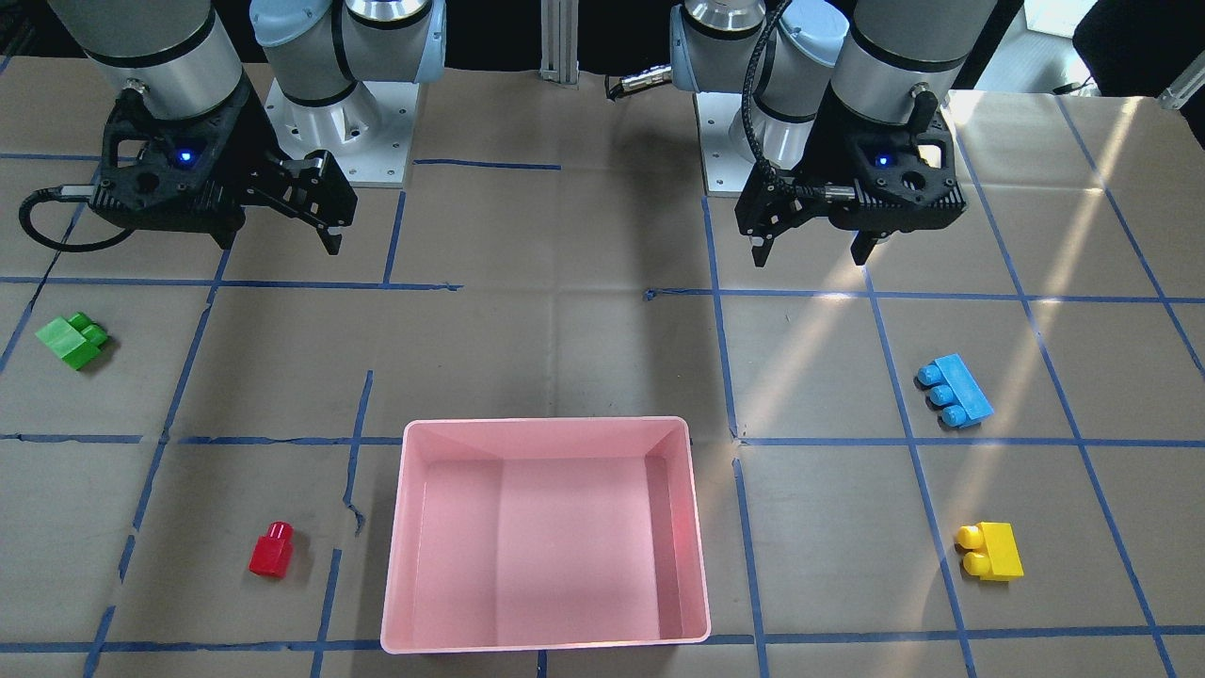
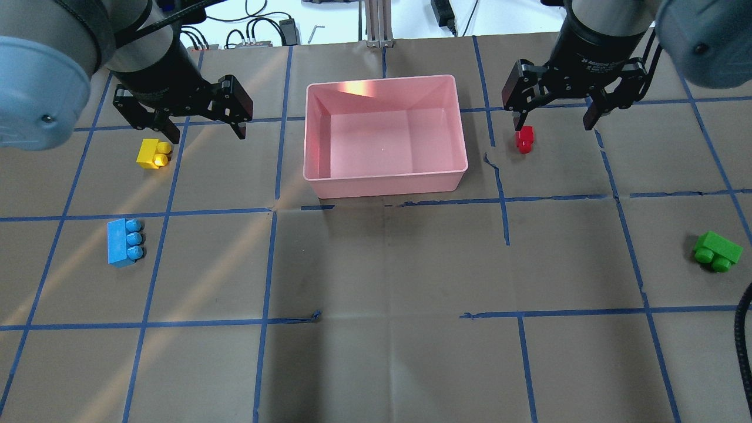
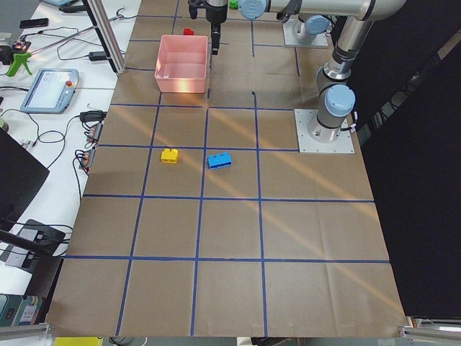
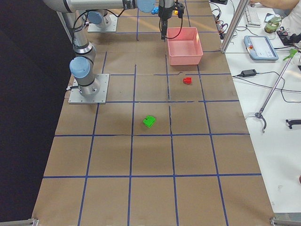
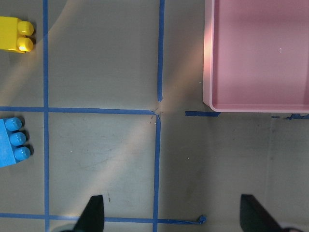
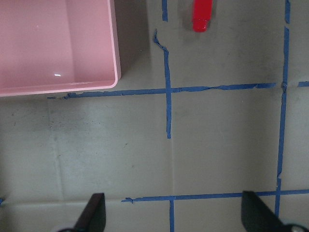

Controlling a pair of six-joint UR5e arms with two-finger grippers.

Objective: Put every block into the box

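Pre-grasp stage, box [image 2: 382, 185] empty.
Left tool [image 2: 200, 129], right tool [image 2: 552, 125] wide open, unladen; calls for descent onto red block [image 2: 524, 140].

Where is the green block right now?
In the overhead view the green block lies at the far right of the table, outside the box, nearer the robot than the red block.
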